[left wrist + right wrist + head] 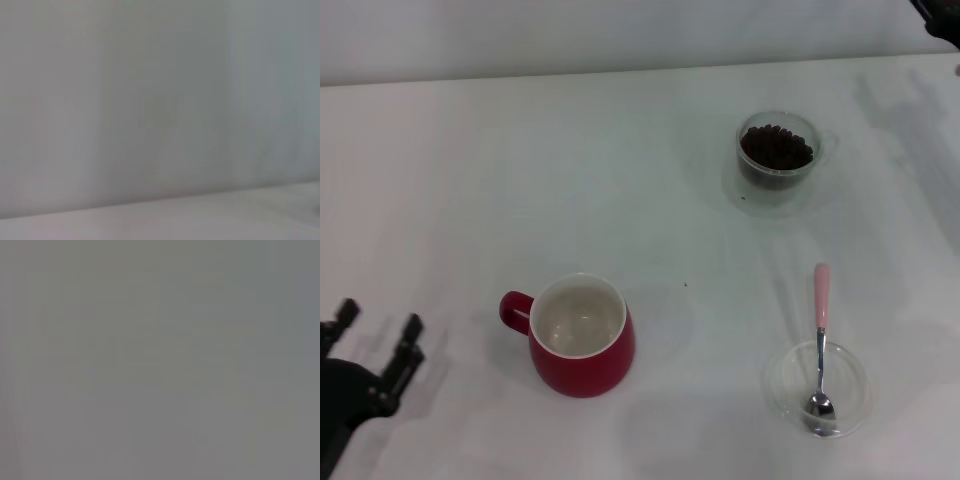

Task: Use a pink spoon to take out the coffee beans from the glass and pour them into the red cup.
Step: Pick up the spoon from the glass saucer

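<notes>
The red cup [582, 338] stands near the table's front, left of centre, its white inside empty and its handle pointing left. The glass [777, 160] holds coffee beans [776, 146] at the back right. The pink spoon [821, 300] lies with its metal bowl inside a shallow clear dish and its pink handle over the rim, pointing away. My left gripper [378, 325] sits at the bottom left, open and empty, well left of the cup. A dark piece of my right arm [938, 18] shows in the top right corner. Neither wrist view shows any task object.
The shallow clear dish [782, 385] sits at the front right, directly in front of the glass. The white table [470, 180] spreads wide between the cup, the glass and the dish. Its back edge meets a pale wall.
</notes>
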